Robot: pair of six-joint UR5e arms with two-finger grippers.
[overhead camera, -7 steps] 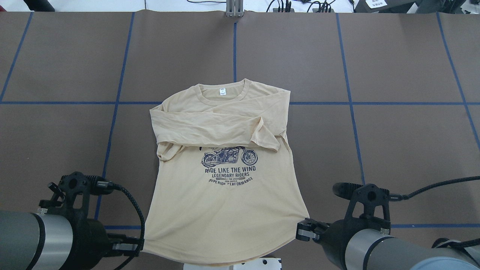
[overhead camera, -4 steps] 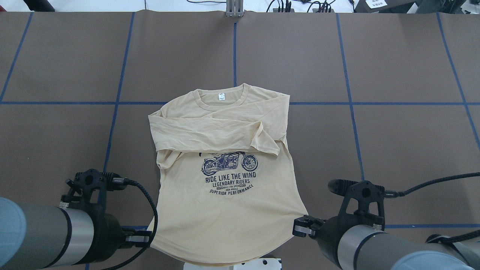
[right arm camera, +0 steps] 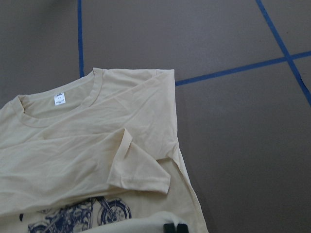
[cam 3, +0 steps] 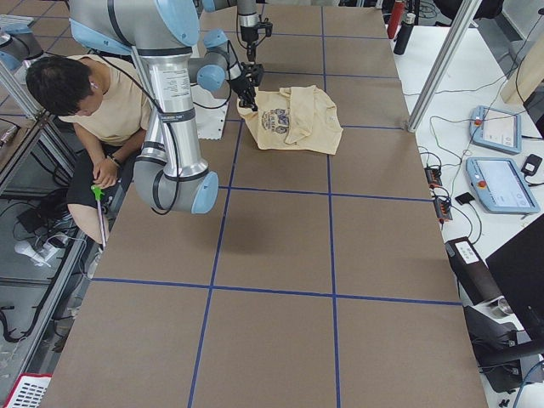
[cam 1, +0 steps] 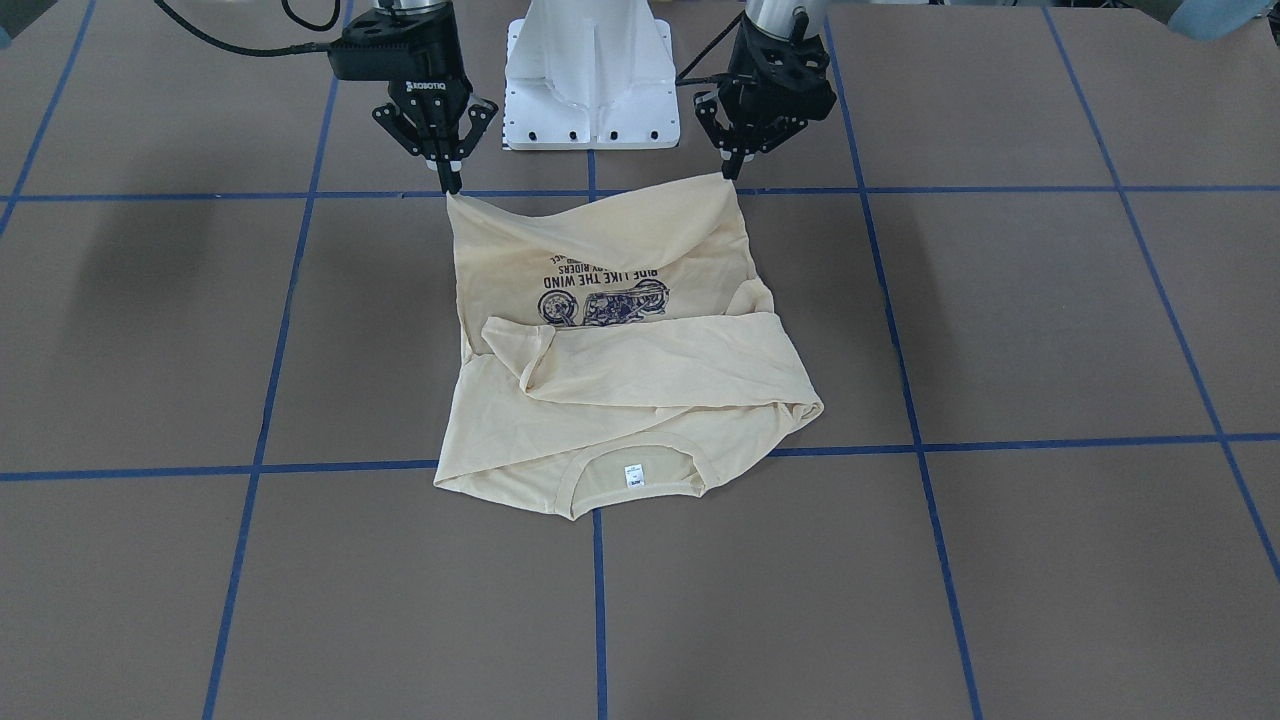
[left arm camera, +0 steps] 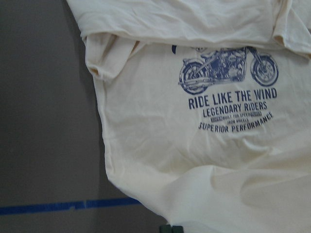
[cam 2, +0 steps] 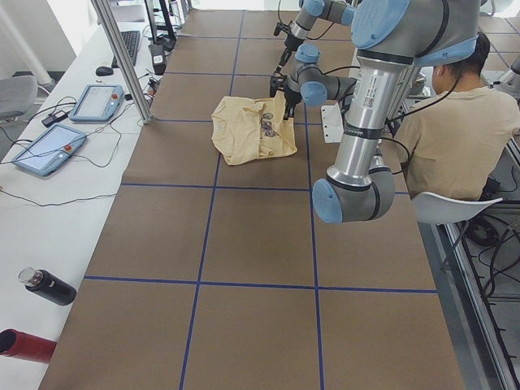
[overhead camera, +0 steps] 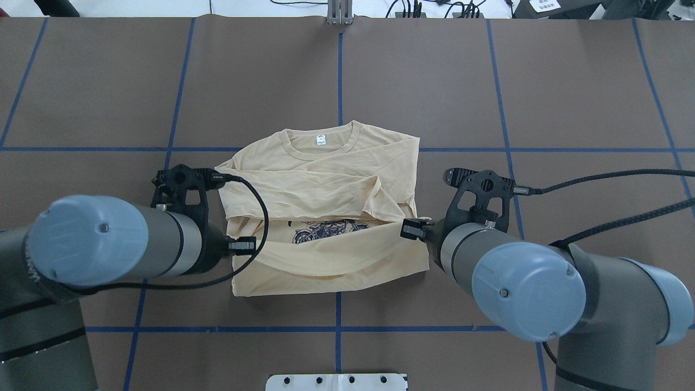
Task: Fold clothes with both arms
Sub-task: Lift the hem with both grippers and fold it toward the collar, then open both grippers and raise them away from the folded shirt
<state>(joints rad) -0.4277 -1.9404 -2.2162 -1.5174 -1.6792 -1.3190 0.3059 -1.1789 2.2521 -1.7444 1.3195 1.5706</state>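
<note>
cream-yellow shirt is spread on the table, its near hem corners pinched and held raised by the left gripper and right gripper. a hem-to-collar fold is judged in hand; next the hem should be laid at the far collar.

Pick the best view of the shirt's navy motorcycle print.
Left wrist-mounted: navy motorcycle print is large, text legible. Overhead and front-facing: the cream knit shirt's lifted hem partly covers it. Right wrist: most of the motorcycle at the bottom edge. Side views: tiny.
</note>
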